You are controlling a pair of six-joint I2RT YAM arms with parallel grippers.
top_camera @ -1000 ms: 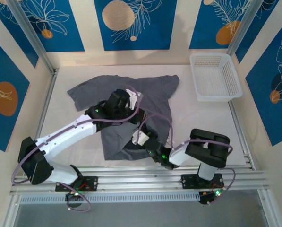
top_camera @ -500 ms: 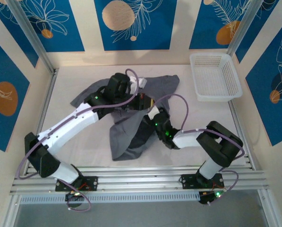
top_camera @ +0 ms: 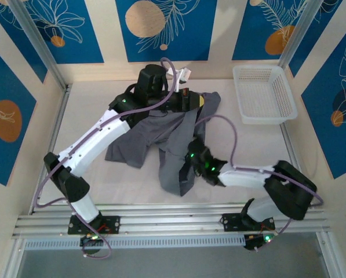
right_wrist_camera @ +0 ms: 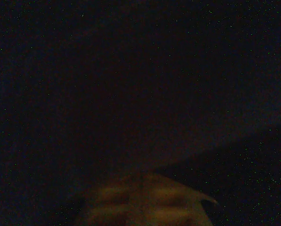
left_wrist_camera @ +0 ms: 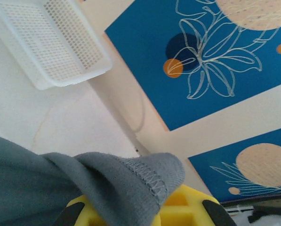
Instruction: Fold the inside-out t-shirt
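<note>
The inside-out t-shirt is dark grey and bunched in the middle of the table, with one part hanging down toward the near edge. My left gripper is stretched to the far side and is shut on the shirt's stitched hem, which lies over its yellow jaws. My right gripper is buried under the cloth near the shirt's middle. The cloth drapes down from it, and the right wrist view is dark, with the jaws dimly closed together.
A white mesh basket stands at the far right corner, and it appears again as the basket in the left wrist view. Bare white table lies to the right of the shirt. Blue patterned walls close in the back and sides.
My left gripper has carried the shirt's edge toward the far wall. My right gripper has moved up and to the right under the cloth. The shirt went from flat to lifted and bunched.
</note>
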